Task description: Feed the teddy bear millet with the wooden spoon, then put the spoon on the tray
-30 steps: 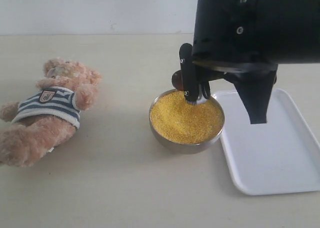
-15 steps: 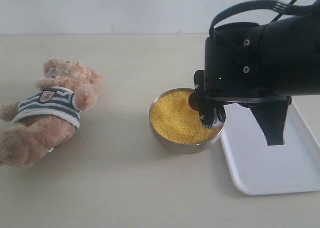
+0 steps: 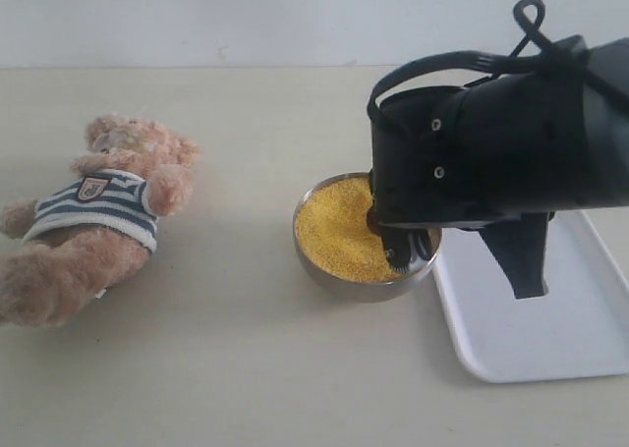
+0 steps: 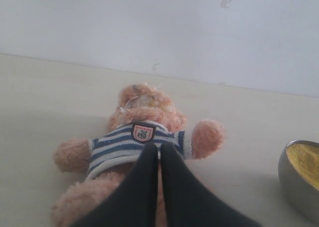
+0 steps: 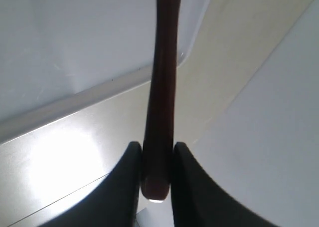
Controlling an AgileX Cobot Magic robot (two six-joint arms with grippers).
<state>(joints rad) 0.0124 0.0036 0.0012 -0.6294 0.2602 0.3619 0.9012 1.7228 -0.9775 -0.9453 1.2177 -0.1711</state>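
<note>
The teddy bear (image 3: 93, 216) lies on its back at the table's left, striped shirt and badge up. The steel bowl (image 3: 334, 275) of yellow millet (image 3: 334, 231) sits mid-table, with the white tray (image 3: 550, 329) to its right. My right gripper (image 3: 401, 249) is in the air over the tray, right of the bowl, and hides the spoon there. In the right wrist view that gripper (image 5: 155, 152) is shut on the handle of the wooden spoon (image 5: 162, 82); the spoon's bowl is out of frame. My left gripper (image 4: 159, 149) is shut on nothing, on the near side of the bear (image 4: 144, 114).
The right arm's black body (image 3: 491, 147) hangs over the bowl's right half and the tray's far-left corner. The bowl (image 4: 294, 182) shows at the edge of the left wrist view. A pale wall runs behind the table.
The right arm has swung lower and tilted slightly. Its gripper moved a little lower over the tray, on the bowl's right side. Bear, bowl and tray have not moved.
</note>
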